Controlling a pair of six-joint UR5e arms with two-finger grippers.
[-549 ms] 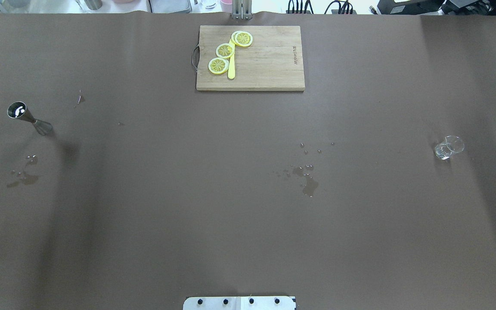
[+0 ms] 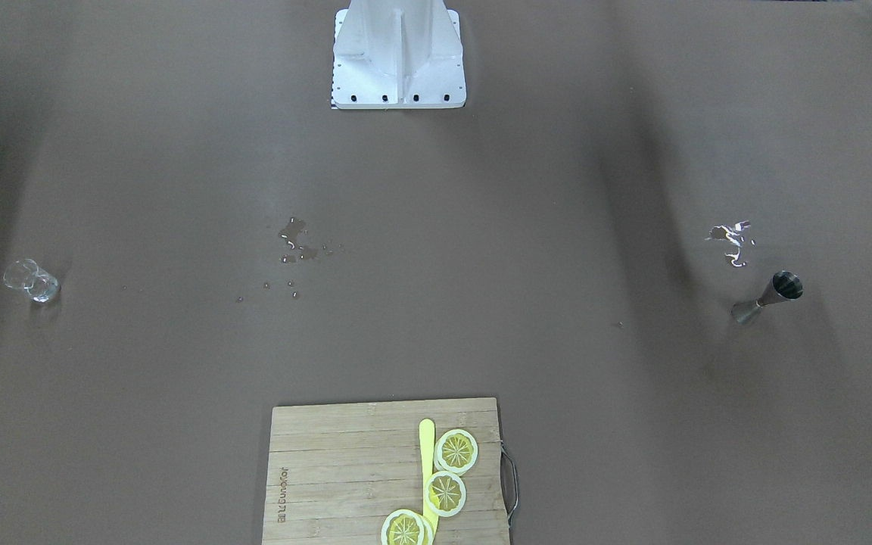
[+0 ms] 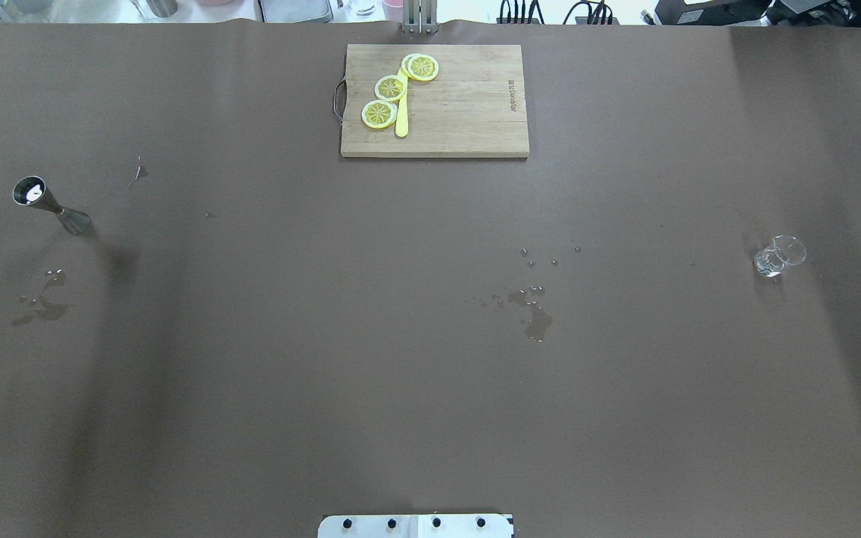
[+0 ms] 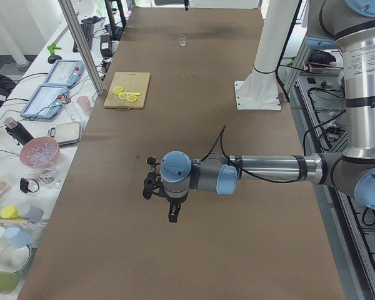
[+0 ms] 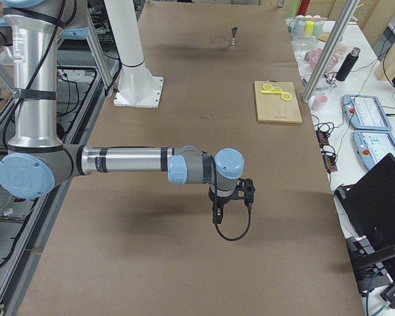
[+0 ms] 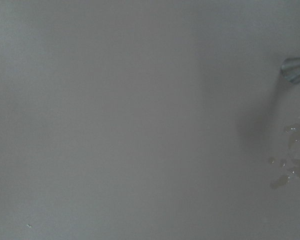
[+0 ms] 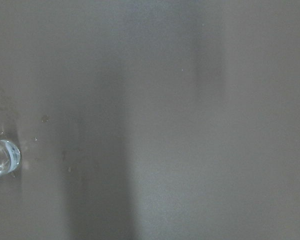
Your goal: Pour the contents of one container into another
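Observation:
The steel jigger [image 3: 49, 205] stands upright at the table's left side, also in the front view as the jigger [image 2: 767, 297]; its base [image 6: 296, 69] shows at the left wrist view's right edge. The clear glass [image 3: 778, 256] stands far off at the right side, and the same glass [image 2: 31, 281] shows in the front view and at the right wrist view's left edge [image 7: 2, 159]. My left gripper [image 4: 173, 212] hangs above the table, as does my right gripper [image 5: 218, 214]. Both show only in the side views, so I cannot tell whether they are open or shut.
A wooden cutting board [image 3: 468, 112] with lemon slices [image 3: 390, 87] and a yellow knife lies at the table's far middle. Wet spots [image 3: 535, 314] mark the centre-right, and more wet spots [image 3: 42, 306] lie near the jigger. The robot's white base [image 2: 398, 53] stands at the near edge.

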